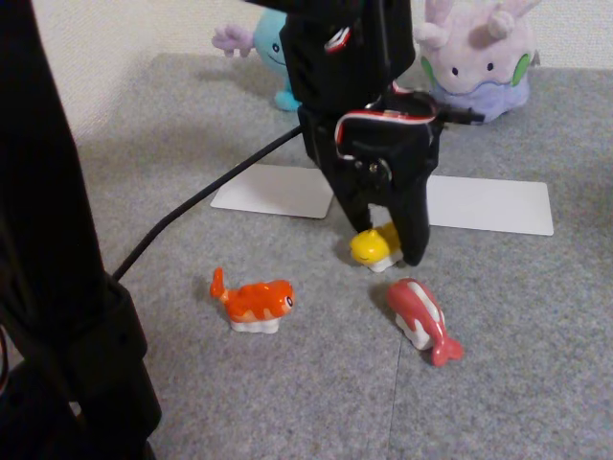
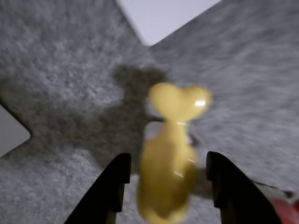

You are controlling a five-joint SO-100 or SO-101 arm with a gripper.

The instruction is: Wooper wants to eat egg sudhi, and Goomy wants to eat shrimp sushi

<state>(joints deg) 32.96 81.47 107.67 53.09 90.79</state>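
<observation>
Grey carpet [image 1: 287, 402] covers the floor up to a pale wall at the back, and two flat white sheets [image 1: 273, 190] lie on it side by side across the middle of the fixed view. Against that back edge sit the plush toys: Wooper [image 1: 268, 43], light blue with a purple gill showing, mostly hidden behind the black arm, and Goomy [image 1: 479, 57], pale pink-purple with a green cheek spot, toward the back right corner. The arm reaches down between them and the near toys, a black cable [image 1: 192, 206] trailing off to the left. Its claw [image 1: 383, 251] points straight down with one finger on each side of the egg sudhi [image 1: 374, 247], which sits on the carpet just in front of the white sheets. In the wrist view the yellow toy [image 2: 168, 163] is blurred, its forked tail pointing away, and a narrow gap shows between it and each black finger [image 2: 117, 182], so the jaws stand apart around it without gripping. The shrimp sushi [image 1: 257, 302] rests on its white base to the left of the egg, well apart from it. A red-and-white striped fish toy [image 1: 421, 319] lies near the egg on the right, tail toward the front edge.
</observation>
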